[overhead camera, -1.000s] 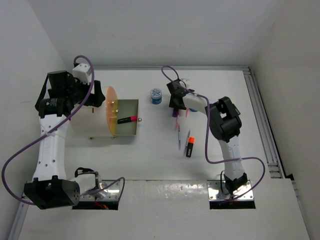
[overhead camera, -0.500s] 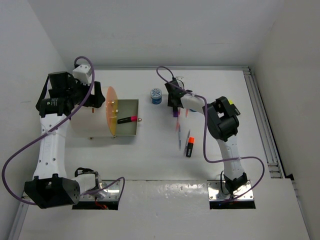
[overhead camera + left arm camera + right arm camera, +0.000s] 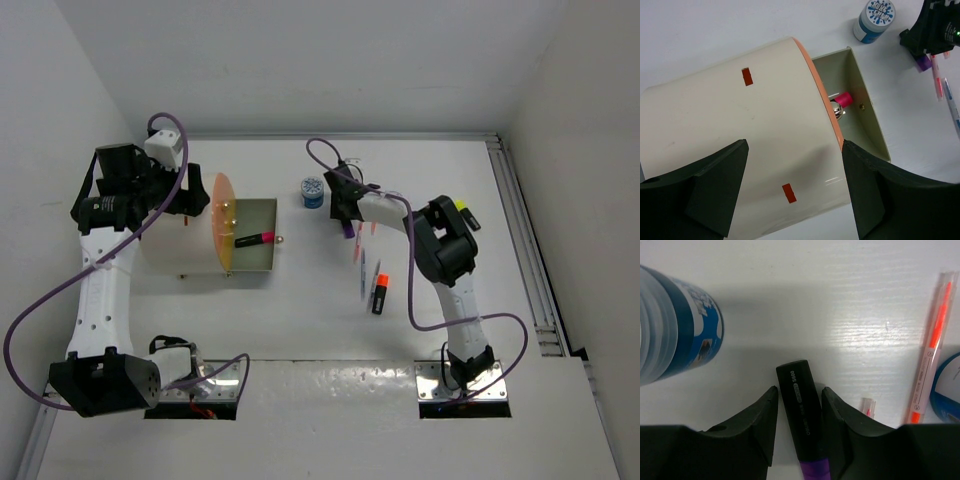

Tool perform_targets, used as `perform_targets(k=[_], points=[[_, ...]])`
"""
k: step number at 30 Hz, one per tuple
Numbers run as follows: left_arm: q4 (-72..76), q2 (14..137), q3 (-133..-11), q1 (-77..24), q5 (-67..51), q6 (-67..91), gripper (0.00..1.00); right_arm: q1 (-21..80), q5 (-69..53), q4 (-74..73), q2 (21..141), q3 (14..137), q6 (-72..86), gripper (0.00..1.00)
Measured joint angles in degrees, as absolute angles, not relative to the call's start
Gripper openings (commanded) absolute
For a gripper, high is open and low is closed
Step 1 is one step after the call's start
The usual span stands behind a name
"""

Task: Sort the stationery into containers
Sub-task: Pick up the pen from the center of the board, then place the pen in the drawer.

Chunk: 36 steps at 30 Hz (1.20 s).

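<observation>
**Operator:** State of the right gripper [image 3: 799,392]?

**Technician:** Partly closed. The jaws flank the purple highlighter [image 3: 801,410], which lies on the table [image 3: 840,300] just beside the patterned jar [image 3: 680,325]. Firm contact cannot be confirmed.

**Operator:** Orientation?

**Technician:** The long axis runs near-to-far, with the purple cap toward the arm bases and the black end away.

**Operator:** Procedure?

**Technician:** Close squarely across the barrel. Lift straight, clear of the jar. Carry it to the open drawer [image 3: 258,215].

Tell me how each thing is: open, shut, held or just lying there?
Grey-green rectangular drawer: pulled open.
Pink-ended black highlighter: lying inside the drawer.
Purple-ended black highlighter: lying flat, between the right gripper's part-open jaws.
Left gripper: open above the cream drum-shaped cabinet.
Orange-ended black highlighter: lying loose.
Blue-and-white patterned jar: standing upright, untouched.
</observation>
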<state>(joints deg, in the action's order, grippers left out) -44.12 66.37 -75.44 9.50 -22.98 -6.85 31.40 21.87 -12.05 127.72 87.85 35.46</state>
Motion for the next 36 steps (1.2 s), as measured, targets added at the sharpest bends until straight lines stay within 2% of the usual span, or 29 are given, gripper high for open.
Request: perform_targets(k=[7,8,9,11,18,24,28,33,34,36], points=[[-44.18,66.32,-75.44,9.5,-23.2,-6.85,0.82,32.16,20.93,-12.49,124.77,83.66,35.48,0.39],[-44.23,66.3,-75.44,9.5,-23.2,-6.85,0.82,32.29,20.78,-12.49,124.49,83.24,35.46,0.24],[-44.27,66.3,-75.44,9.5,-23.2,-6.85,0.82,32.34,20.62,-12.51,124.25,82.96,35.29,0.13],[-44.38,66.26,-75.44,9.5,-23.2,-6.85,0.82,32.45,20.47,-12.78,124.03,82.78,35.03,0.0],[-44.49,66.26,-75.44,9.58,-23.24,-6.79,0.82,33.19,15.94,-16.51,122.43,82.83,35.2,0.0],[-44.45,66.26,-75.44,9.58,-23.99,-6.24,0.82,37.56,7.31,-19.66,114.08,83.57,39.35,0.0],[-44.05,66.26,-75.02,9.61,-24.29,-5.5,0.82,42.11,4.47,-19.7,110.59,88.62,43.51,0.0],[-44.03,66.22,-74.59,9.65,-24.49,-5.23,0.82,46.09,1.98,-20.14,112.55,96.53,48.82,0.0],[-44.03,66.17,-74.59,9.69,-24.51,-5.23,0.82,46.46,1.54,-20.34,114.06,98.8,50.09,0.01],[-44.03,66.11,-74.59,9.74,-24.51,-5.21,0.82,46.85,1.1,-20.38,117.45,102.48,52.42,0.17]])
